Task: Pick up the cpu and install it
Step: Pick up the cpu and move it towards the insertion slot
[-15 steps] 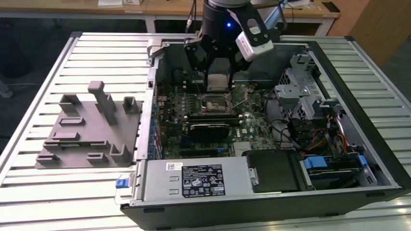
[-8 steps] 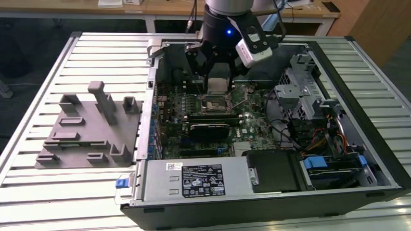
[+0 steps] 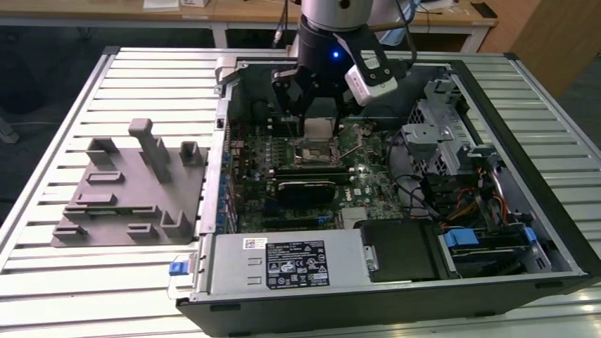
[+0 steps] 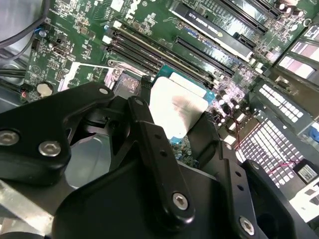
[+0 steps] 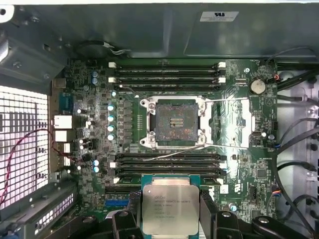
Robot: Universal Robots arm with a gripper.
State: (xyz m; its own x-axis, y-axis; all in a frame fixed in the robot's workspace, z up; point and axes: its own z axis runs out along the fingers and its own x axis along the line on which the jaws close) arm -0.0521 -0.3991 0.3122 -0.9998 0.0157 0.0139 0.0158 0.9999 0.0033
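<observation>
Black two-fingered end effector (image 5: 167, 219) is closed on the cpu (image 5: 166, 209), a thin square chip with a silvery metal top, with one finger against each of two opposite edges. In the first wrist view the picture's edge cuts off the chip's near side, and in the second wrist view black linkage bars cover much of it. The chip hangs over the green motherboard (image 5: 249, 169) inside the open black computer case (image 3: 376, 310) on the slatted metal table (image 3: 56, 282), apart from the square dark metal-framed socket (image 5: 174, 122), whose contact field lies bare.
</observation>
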